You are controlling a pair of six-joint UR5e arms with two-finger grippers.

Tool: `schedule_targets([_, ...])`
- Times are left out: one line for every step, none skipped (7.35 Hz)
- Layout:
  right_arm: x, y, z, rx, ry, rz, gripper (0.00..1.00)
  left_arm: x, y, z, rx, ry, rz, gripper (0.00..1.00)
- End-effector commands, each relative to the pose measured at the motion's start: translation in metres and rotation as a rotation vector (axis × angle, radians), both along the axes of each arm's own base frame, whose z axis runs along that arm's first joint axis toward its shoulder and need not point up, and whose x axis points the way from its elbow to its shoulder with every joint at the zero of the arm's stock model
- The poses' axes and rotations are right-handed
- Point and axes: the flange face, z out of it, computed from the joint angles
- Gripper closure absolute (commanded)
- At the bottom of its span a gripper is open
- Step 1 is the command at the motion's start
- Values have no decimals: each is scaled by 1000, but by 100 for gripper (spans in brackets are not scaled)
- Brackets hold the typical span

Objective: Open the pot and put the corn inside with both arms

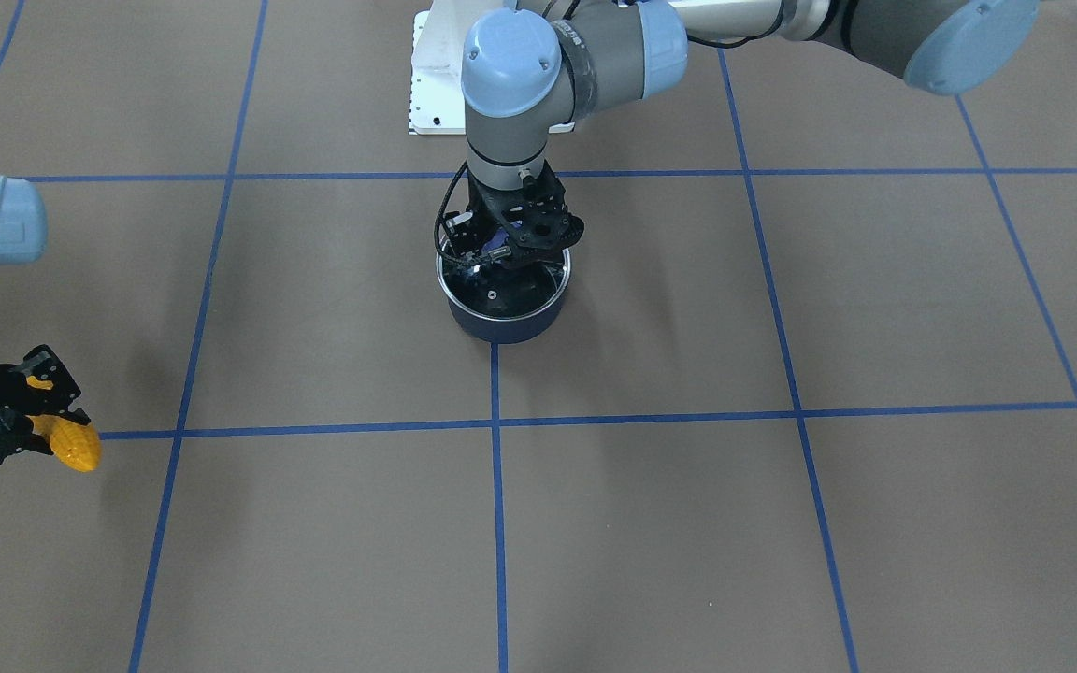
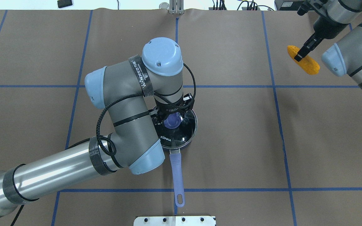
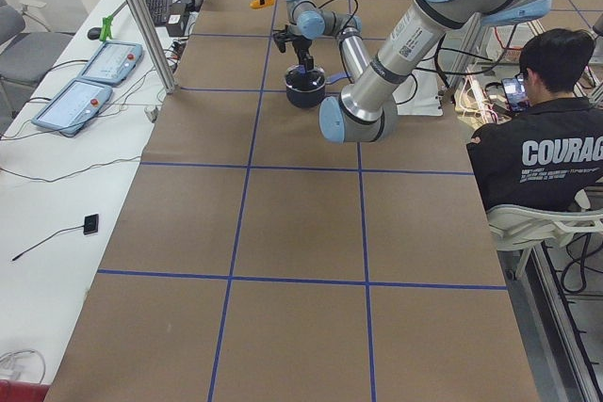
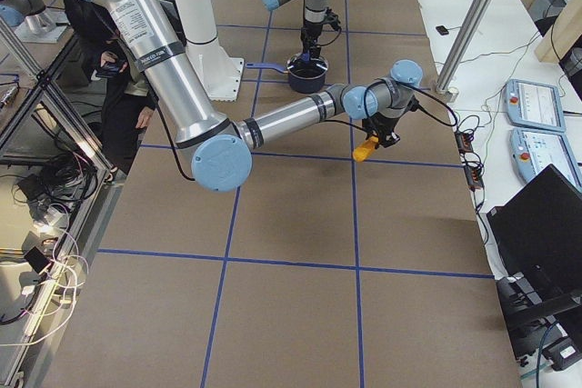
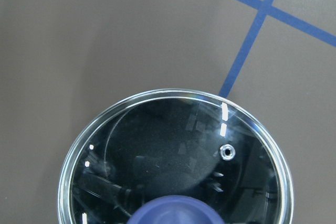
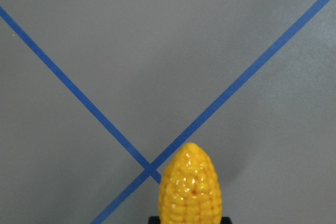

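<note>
Lid not off yet: the clear glass lid (image 5: 173, 145) with a rounded purple knob (image 2: 172, 121) sits on the dark blue round pot (image 1: 501, 322) near the middle of the brown paper-covered desk (image 2: 231, 141), with the pot's long purple handle (image 2: 177, 175) pointing toward the robot base. The orange-yellow bumpy toy corn cob (image 2: 303, 64) is well apart from the pot, far out on the robot's right side, and looks lifted off the desk with its shadow below it. The right claw (image 2: 301, 56) is clenched on the corn, gripping it toward one end so most of the cob sticks out free. Risks as I judge them: that off-centre grip could let the cob swivel or slip during the carry. If the corn comes in before the lid is clear, the two arms could meet over the pot. A weak hold on the smooth knob could drop the glass lid, and a lid that catches could drag or tip the pot. Pose: the grey left arm (image 2: 127, 103) is folded at the elbow, wrist pointing straight down, with the left claw (image 1: 506, 250) right at the knob; cannot tell whether it is clenched on it, since no fingers show in the wrist view. The grey right arm (image 2: 357, 53) reaches outward, its claw angled down.
</note>
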Motion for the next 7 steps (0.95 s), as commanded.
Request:
schedule_targets([0, 0, 0, 0, 1, 0, 72, 0, 0, 1, 0, -1, 1, 35])
schedule_targets([0, 0, 0, 0, 1, 0, 72, 0, 0, 6, -3, -5, 0, 38])
schedule_targets([0, 0, -1, 1, 0, 0, 72, -1, -1, 5, -4, -6, 0, 38])
schedule_targets([-1, -1, -6, -4, -4, 9, 72, -7, 2, 6, -5, -1, 2, 38])
schedule_targets([2, -2, -8, -14, -5, 25, 72, -30, 3, -4, 10, 14, -3, 38])
schedule_targets([3, -4, -14, -28, -8, 43, 72, -52, 15, -13, 26, 6, 16, 38])
schedule_targets([0, -7, -26, -70, -21, 81, 72, -77, 24, -13, 46, 1, 31, 38])
